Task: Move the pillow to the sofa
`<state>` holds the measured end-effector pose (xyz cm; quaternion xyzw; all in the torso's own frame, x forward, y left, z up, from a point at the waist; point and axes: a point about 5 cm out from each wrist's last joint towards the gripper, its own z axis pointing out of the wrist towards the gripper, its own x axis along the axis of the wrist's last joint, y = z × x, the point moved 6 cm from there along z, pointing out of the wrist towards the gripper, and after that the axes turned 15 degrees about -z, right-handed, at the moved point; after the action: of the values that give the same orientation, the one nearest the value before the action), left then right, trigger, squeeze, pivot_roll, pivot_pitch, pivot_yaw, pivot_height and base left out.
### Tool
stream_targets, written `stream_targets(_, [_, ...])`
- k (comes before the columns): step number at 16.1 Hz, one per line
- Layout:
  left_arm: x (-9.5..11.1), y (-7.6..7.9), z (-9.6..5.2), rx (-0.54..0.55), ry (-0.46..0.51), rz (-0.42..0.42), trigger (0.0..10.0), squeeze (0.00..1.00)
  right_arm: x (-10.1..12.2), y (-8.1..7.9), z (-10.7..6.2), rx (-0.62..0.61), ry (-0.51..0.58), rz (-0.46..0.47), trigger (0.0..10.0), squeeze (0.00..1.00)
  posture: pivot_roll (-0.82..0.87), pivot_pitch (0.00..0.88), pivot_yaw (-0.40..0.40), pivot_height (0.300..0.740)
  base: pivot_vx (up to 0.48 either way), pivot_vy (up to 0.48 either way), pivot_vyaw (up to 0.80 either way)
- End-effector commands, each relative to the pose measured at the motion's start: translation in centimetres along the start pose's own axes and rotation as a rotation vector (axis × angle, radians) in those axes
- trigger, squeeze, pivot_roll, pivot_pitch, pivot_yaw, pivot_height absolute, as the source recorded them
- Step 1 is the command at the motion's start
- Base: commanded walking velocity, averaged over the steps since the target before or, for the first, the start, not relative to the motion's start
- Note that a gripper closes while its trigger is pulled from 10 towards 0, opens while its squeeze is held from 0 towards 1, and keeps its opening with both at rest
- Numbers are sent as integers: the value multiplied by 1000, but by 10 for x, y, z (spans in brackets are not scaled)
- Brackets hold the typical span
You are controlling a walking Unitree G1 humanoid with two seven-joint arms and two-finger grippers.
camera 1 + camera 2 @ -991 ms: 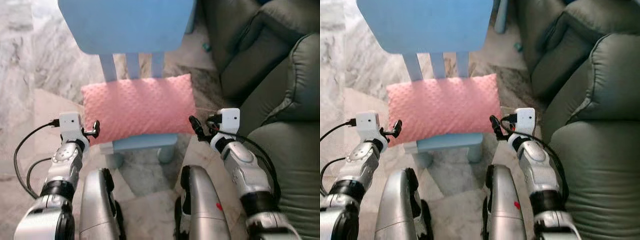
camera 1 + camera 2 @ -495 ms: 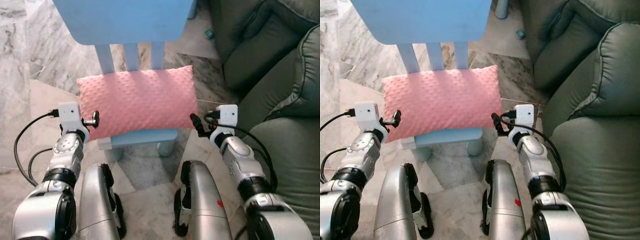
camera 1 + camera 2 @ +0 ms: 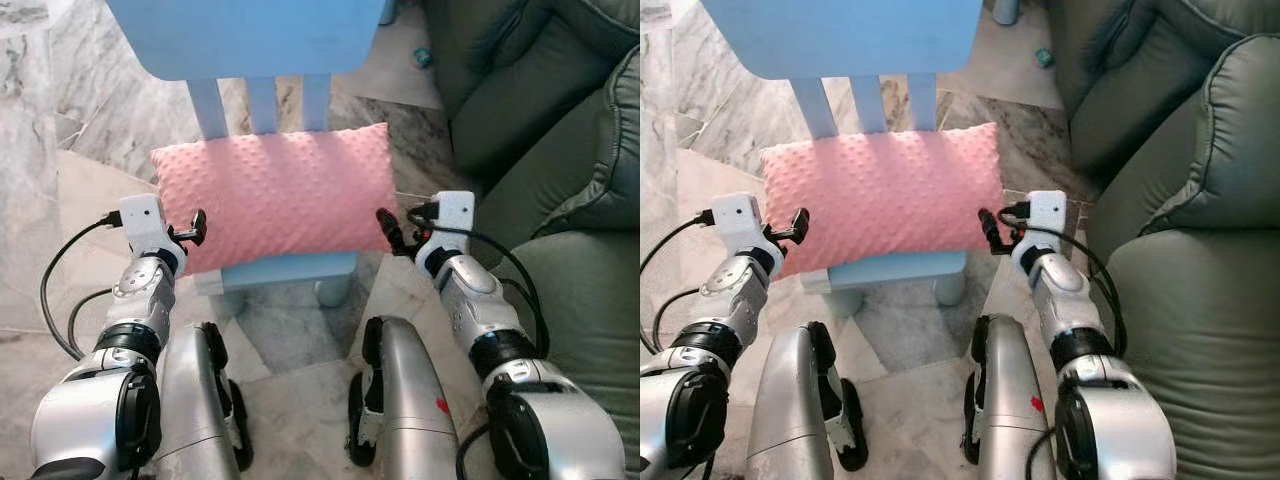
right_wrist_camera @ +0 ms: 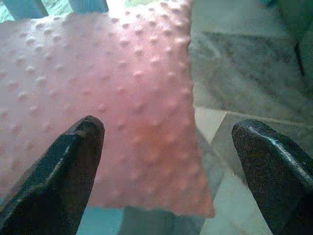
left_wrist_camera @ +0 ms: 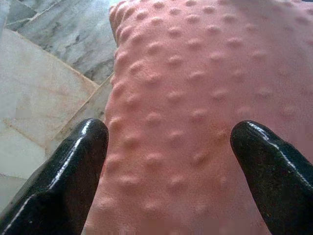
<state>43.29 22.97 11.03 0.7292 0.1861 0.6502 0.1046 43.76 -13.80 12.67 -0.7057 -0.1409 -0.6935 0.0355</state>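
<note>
The pink pillow lies flat on the seat of a small blue chair, with the green sofa just to the robot's right; it looks soft, light and squashy, its dotted cover likely giving some grip, so pinching the two short ends should lift it; the left claw and right claw sit at those ends, fingers apart, clamped on nothing; the chair's top is cut off, and the sofa seat is only partly in view.
</note>
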Motion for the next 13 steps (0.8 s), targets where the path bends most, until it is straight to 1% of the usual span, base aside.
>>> stream_targets(1, [-13,-2,-6,-30,-18,0,10000,0,-4,10,-10,-32,24,-20,10000,0,-72,444,-71,555,0,0,0])
stream_targets(2, [-11,3,-9,-83,11,30,10000,0,2,17,-16,-64,62,-25,10000,0,-73,425,-68,555,0,0,0])
stream_targets(3, [-9,3,-17,-128,58,51,10000,0,9,21,-28,-100,110,-16,10000,0,-75,389,-62,555,0,0,0])
stream_targets(4, [-7,-1,-24,-130,90,42,10000,0,14,21,-37,-133,145,-9,10000,0,-74,358,-56,555,0,0,0])
stream_targets(5, [-7,-2,-36,-148,118,53,10000,0,19,18,-46,-153,170,-6,10000,0,-67,325,-47,555,0,0,0])
stream_targets(7, [-14,1,-45,-164,111,52,10000,0,21,8,-52,-154,166,12,10000,0,-61,290,-39,555,0,0,0])
stream_targets(8, [-15,0,-43,-162,103,51,10000,0,22,6,-51,-150,166,19,10000,0,-60,280,-35,551,0,0,0])
stream_targets(10, [-4,2,-41,-156,112,55,10000,0,28,6,-49,-154,164,24,10000,0,-56,274,-30,503,0,0,0])
stream_targets(13, [-3,-1,-41,-145,110,60,10000,0,27,5,-50,-155,156,25,10000,0,-56,282,-28,453,0,0,0])
